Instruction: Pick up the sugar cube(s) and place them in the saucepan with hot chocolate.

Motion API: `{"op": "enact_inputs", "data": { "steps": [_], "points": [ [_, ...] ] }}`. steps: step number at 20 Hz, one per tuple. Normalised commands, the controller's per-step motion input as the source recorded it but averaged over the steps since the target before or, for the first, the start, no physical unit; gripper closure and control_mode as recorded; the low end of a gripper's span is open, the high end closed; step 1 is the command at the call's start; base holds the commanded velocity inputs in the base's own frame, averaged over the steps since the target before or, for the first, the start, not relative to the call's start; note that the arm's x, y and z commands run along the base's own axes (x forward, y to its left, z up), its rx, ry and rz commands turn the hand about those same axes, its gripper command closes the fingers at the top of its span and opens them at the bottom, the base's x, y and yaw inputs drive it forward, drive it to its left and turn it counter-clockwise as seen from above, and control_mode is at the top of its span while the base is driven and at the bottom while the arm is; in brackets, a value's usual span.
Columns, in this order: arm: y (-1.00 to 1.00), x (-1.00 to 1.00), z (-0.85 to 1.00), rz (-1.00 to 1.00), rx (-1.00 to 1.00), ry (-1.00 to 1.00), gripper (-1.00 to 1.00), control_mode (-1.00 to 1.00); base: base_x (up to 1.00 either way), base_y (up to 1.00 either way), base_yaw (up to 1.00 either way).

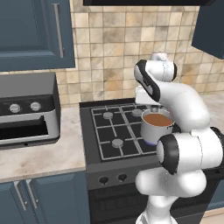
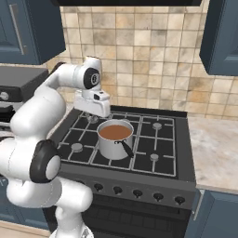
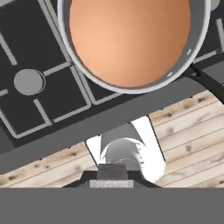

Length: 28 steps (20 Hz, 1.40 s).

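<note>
The saucepan (image 2: 115, 139) was found standing on the stove (image 2: 181, 153), near the middle of the grate, with brown liquid up to near its rim. Its dark handle (image 2: 124, 148) was seen pointing toward the stove's front edge in the right base view. In the left base view the saucepan (image 1: 156, 126) was partly covered by the arm.

The gripper (image 2: 94, 118) was seen held higher than the saucepan, toward its front left side, under the white hand. The jaws were recorded as clenched; whether anything was held between them could not be told. In the hand view the saucepan (image 3: 192, 48) was seen from above, its rim across the top of the view, with a burner (image 3: 29, 82) beside it and wood flooring (image 3: 192, 144) past the stove's edge.

No sugar cube could be made out on the stove or the counter (image 1: 39, 153). A toaster oven (image 1: 27, 111) was noted on the counter left of the stove.
</note>
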Motion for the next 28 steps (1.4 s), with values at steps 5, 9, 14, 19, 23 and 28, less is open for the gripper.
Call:
{"op": "enact_inputs", "data": {
  "steps": [5,9,14,19,23,28],
  "points": [
    [-0.92,0.34,-0.18,-0.26,-0.04,0.0,1.0,-1.0,0.0,0.0,0.0],
    [-0.67,0.5,-0.35,-0.2,-0.04,0.0,1.0,-1.0,0.0,0.0,0.0],
    [-0.15,0.52,-0.32,-0.09,-0.02,-0.02,1.0,-1.0,0.0,0.0,0.0],
    [0.0,0.45,-0.19,0.0,0.0,-0.03,1.0,-1.0,0.0,0.0,0.0],
    [0.0,0.4,-0.22,0.0,0.0,-0.01,1.0,-1.0,0.0,0.0,0.0],
    [0.0,0.08,-0.22,0.0,0.0,-0.01,1.0,-1.0,0.0,0.0,0.0]
  ]
}}
